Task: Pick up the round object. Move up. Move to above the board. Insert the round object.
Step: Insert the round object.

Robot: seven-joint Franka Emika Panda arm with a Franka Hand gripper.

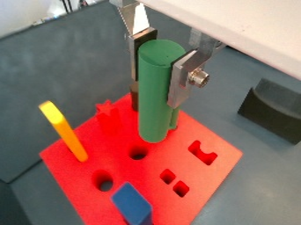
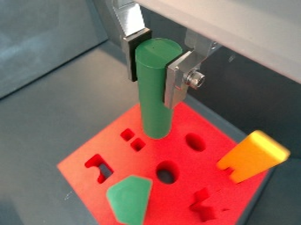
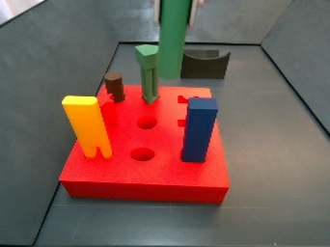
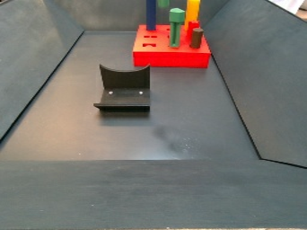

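Observation:
My gripper [image 1: 161, 66] is shut on the round object [image 1: 156, 97], a tall dark green cylinder held upright between the silver fingers. Both show in both wrist views, the gripper [image 2: 157, 68] and the cylinder [image 2: 156, 97]. The cylinder hangs above the red board [image 1: 83, 167], its lower end above the top face and in no hole. A round hole [image 1: 137, 154] lies open next to its lower end. In a side view the cylinder [image 3: 175, 39] hangs over the far part of the board [image 3: 154, 178]; the gripper is cut off at the frame's top there.
On the board stand a yellow peg [image 3: 85, 125], a blue peg [image 3: 200, 128], a green peg with a light triangular top [image 3: 149, 72] and a short brown peg [image 3: 115, 87]. The dark fixture [image 4: 122, 90] stands on the grey floor apart from the board [image 4: 168, 59]. Dark walls enclose the floor.

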